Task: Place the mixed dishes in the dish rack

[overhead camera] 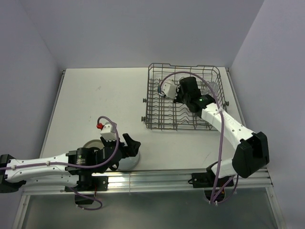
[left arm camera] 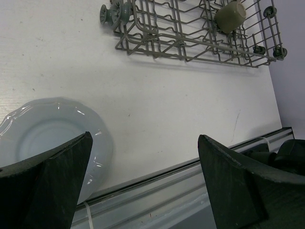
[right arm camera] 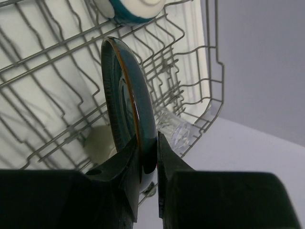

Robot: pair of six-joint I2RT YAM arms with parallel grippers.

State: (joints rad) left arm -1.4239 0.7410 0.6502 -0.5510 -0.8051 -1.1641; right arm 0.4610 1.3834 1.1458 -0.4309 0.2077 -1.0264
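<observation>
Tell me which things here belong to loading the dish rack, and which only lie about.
Job: dish rack; dark teal plate, held by the right gripper; bowl, glass and mug in the rack; pale blue plate by the open left gripper.
Lying about: a small dark speck on the table.

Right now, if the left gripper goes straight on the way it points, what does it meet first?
Most likely the white table: the open left gripper points more sideways than down over it, beside the pale blue plate and well short of the dish rack. The depth is hard to judge.
</observation>
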